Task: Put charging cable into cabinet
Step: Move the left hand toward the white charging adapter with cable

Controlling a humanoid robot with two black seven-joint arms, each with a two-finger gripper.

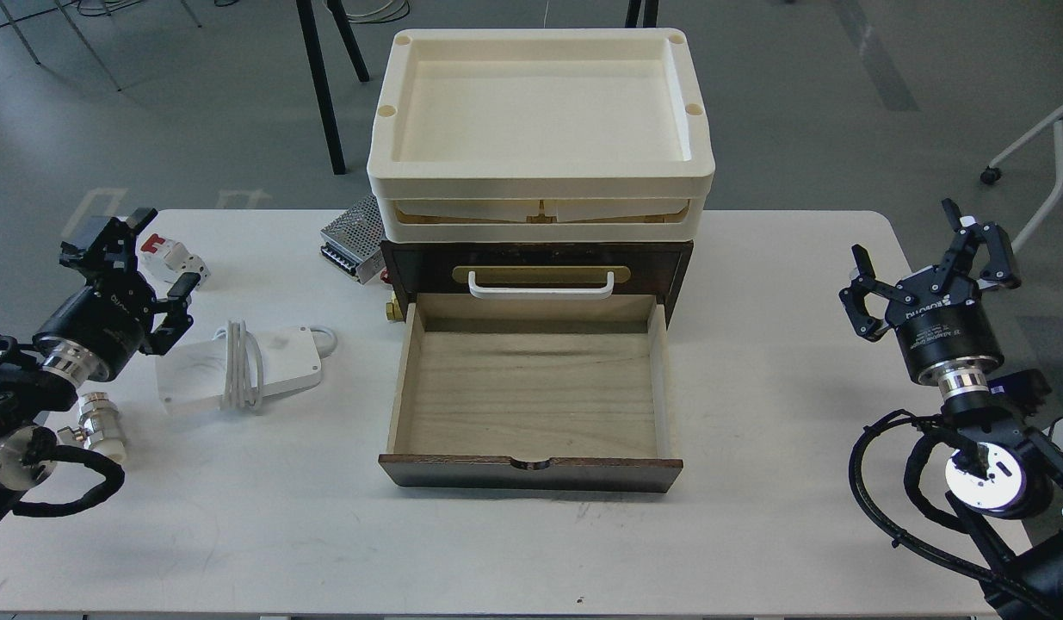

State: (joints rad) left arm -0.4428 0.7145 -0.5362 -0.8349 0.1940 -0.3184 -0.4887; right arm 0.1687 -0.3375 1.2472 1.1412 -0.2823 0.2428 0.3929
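The charging cable (238,366), a flat white charger block with a white cord wound round its middle, lies on the white table (531,551) left of the cabinet. The dark-brown cabinet (538,258) stands at the table's middle, and its pale wooden drawer (531,392) is pulled out and holds nothing. Above that drawer is a white handle (541,286) on a brass plate. My left gripper (139,267) hovers open just left of the charger block, holding nothing. Far off at the right edge, my right gripper (923,258) is open too.
Cream trays (540,164) are stacked on the cabinet. A perforated metal power supply box (352,237) sits behind the cabinet's left corner. A small white-and-red breaker block (171,257) lies close behind my left gripper. Chair legs stand on the floor beyond the table.
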